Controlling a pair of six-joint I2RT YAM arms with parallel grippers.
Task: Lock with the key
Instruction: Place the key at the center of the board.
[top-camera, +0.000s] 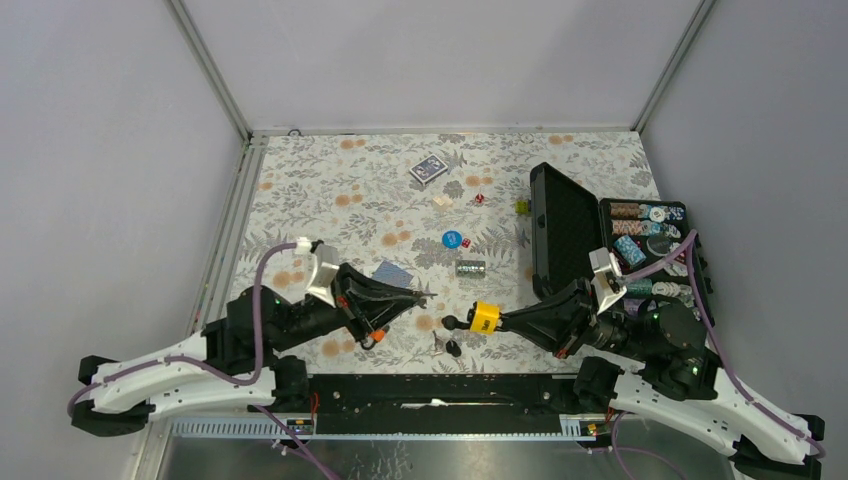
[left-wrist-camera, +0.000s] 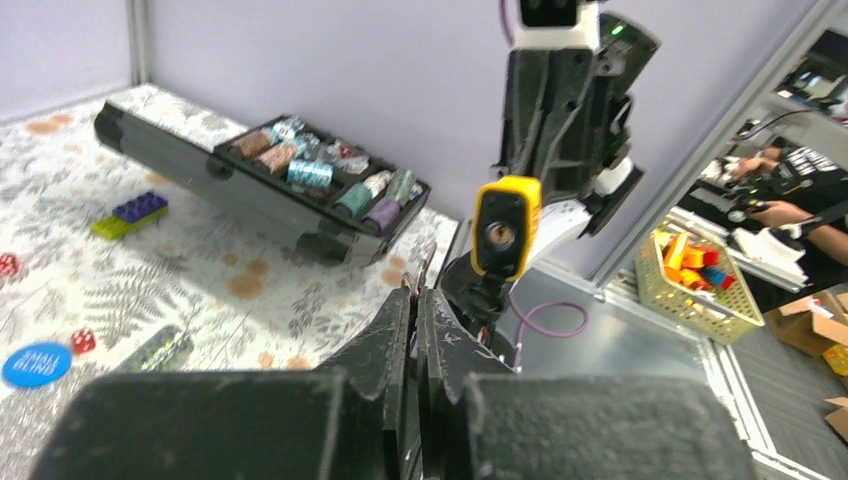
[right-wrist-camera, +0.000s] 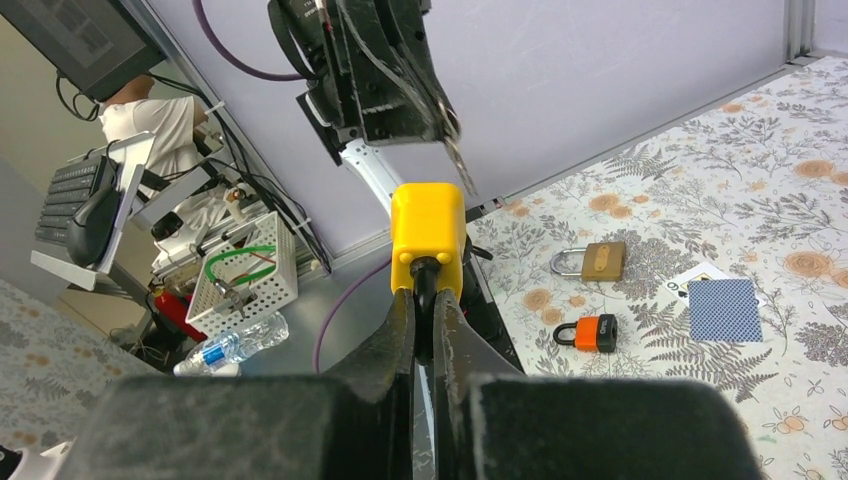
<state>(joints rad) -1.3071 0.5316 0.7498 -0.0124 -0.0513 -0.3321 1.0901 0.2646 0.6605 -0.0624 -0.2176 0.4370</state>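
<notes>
Right wrist view puts the yellow padlock (right-wrist-camera: 428, 232) up in the air, off the table (top-camera: 330, 180), with the right gripper (right-wrist-camera: 425, 292) clamped tight on its lower end, apparently at the shackle, though the fingers hide that part; the left wrist view shows its keyhole face turned straight toward the other arm. The body looks like hard plastic over metal: stiff, fairly weighty for its size and smooth, so I judge it could pivot in a narrow pinch if pushed off-axis; a hold close to the body should resist that best.

The key (right-wrist-camera: 458, 160) is a thin, rigid metal blade, light and easily twisted askew; it juts from the left gripper (top-camera: 425, 297), whose fingers are pressed together on its head; its tip hangs just beside the lock's top, not yet in the keyhole. Insertion will likely want the blade square to the slot.

Lying on the table further out are a brass padlock (right-wrist-camera: 600, 262) and an orange padlock (right-wrist-camera: 590, 332); an open case (top-camera: 565, 225) of chips sits at the right.
</notes>
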